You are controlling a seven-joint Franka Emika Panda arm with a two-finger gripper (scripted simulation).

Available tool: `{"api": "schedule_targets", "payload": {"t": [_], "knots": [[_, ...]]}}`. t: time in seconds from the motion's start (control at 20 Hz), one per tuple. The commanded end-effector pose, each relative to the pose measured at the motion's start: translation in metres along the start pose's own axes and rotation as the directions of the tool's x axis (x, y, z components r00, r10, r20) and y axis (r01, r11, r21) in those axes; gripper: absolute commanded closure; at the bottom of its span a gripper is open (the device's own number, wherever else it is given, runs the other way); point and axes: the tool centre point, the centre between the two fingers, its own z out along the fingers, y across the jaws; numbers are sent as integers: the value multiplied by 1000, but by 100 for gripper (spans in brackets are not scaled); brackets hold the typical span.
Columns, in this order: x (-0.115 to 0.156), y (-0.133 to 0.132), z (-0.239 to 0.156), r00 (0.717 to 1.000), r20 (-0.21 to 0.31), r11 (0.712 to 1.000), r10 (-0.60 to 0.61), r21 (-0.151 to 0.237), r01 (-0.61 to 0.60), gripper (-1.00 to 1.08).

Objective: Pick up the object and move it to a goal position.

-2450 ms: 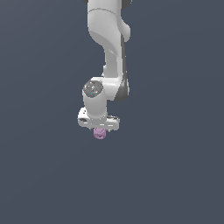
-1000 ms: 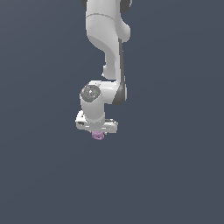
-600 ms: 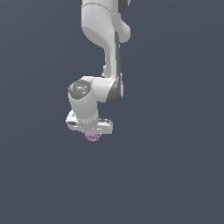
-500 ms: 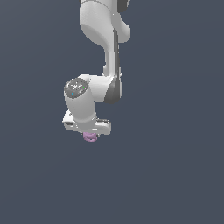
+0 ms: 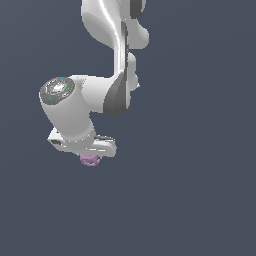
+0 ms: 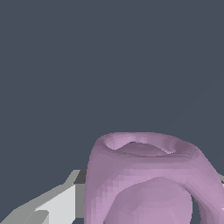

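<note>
Object (image 5: 89, 160), a pale pink-purple lump, is seen against a plain dark grey-blue backdrop; no floor, table edge or wall can be made out. It hangs directly under the white gripper (image 5: 90, 156), touching its underside, with only its lower half showing in the exterior view. The fingers cannot be made out there. In the wrist view the object (image 6: 148, 183) is shown close up with a hollow rim, and a pale finger (image 6: 52, 205) lies against its side, so it is pinched between the jaws.
</note>
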Motion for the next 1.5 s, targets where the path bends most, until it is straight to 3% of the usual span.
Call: {"api": "schedule_targets", "payload": {"t": [0.0, 0.7, 1.45], "knots": [[10, 6, -13, 1000, 1, 1000, 0, 0, 0, 108], [51, 31, -62, 1000, 1, 1000, 0, 0, 0, 108], [65, 38, -77, 1000, 1, 1000, 0, 0, 0, 108]]}}
